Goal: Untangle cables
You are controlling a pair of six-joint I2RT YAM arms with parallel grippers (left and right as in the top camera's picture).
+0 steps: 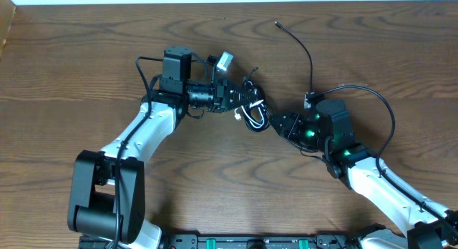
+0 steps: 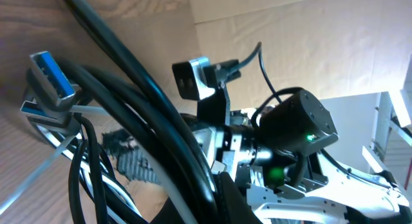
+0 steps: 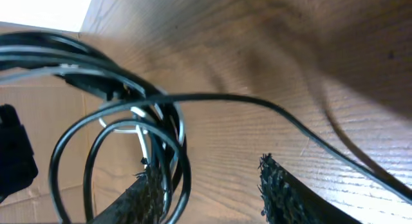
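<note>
The cables form a small black and white bundle at the table's middle. My left gripper is shut on it from the left. In the left wrist view the black strands and a grey one run into my left gripper, beside a blue-tipped plug. One black cable end trails to the far side. My right gripper stands open just right of the bundle. In the right wrist view the black loops and white cable hang against the left finger of my right gripper, whose gap holds nothing.
The right arm's own thick black wire arcs over its wrist. A box edge shows at the far left corner. The table's far edge runs along the top. Bare wood lies around both arms.
</note>
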